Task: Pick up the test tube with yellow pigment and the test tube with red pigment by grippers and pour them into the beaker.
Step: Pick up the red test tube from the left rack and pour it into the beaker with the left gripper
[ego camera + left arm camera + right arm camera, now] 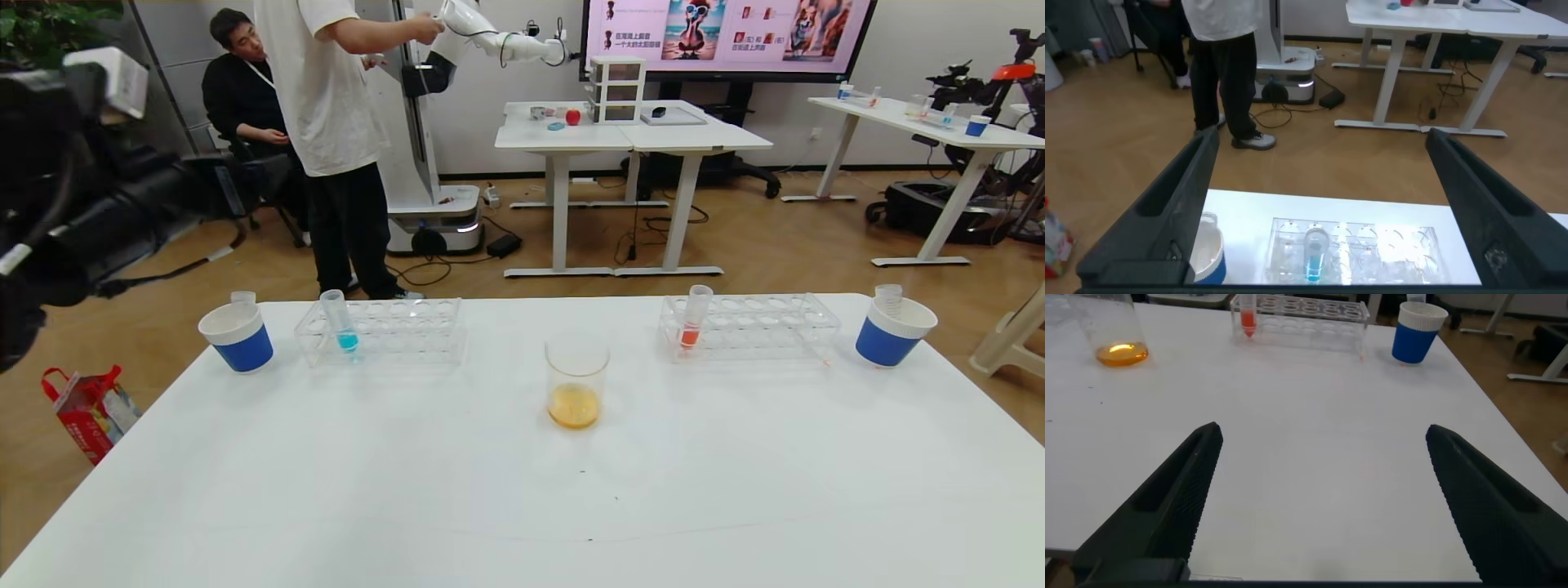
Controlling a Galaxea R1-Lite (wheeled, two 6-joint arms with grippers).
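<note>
The beaker (576, 384) stands mid-table with a little orange-yellow liquid in its bottom; it also shows in the right wrist view (1114, 331). No tube with yellow-green liquid or pale pinkish-red liquid is in view. A clear tube (242, 297) stands in the left blue cup (237, 336) and another (888, 296) in the right blue cup (894, 331); I see no liquid in either. My left gripper (1323, 139) is open and empty, raised above the table's left side, facing the left rack. My right gripper (1324, 431) is open and empty over bare table, near the front.
The left rack (408, 331) holds a turquoise tube (343, 322). The right rack (767, 327) holds an orange-red tube (694, 318). My left arm (73, 204) looms at the far left. A person, another robot and white tables stand behind.
</note>
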